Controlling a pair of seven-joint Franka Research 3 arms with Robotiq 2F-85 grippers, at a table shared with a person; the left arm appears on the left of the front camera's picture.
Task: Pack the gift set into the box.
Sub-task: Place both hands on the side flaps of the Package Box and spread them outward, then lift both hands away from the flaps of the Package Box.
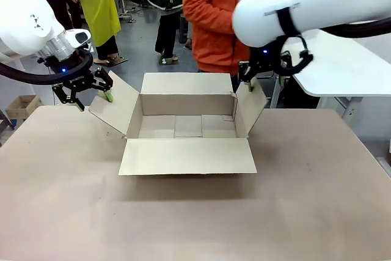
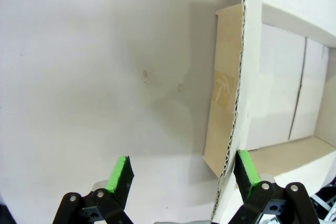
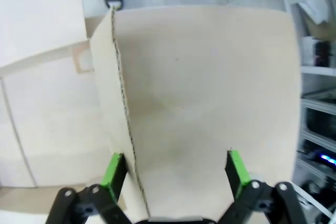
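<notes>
Spread left gripper [image 2: 182,170] and right gripper [image 3: 173,167] straddle box [image 1: 183,103] flap edges.

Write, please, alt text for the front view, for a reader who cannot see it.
An open, empty brown box sits on the table, its four flaps spread. The left gripper and the right gripper, both open, hang at its side flaps. A person in an orange top stands behind it.

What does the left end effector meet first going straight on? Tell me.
Probably the left flap of the box: its corrugated edge stands between the open fingers of the left end effector, close to one pad. Beyond it lies the table, though depth is unclear.
</notes>
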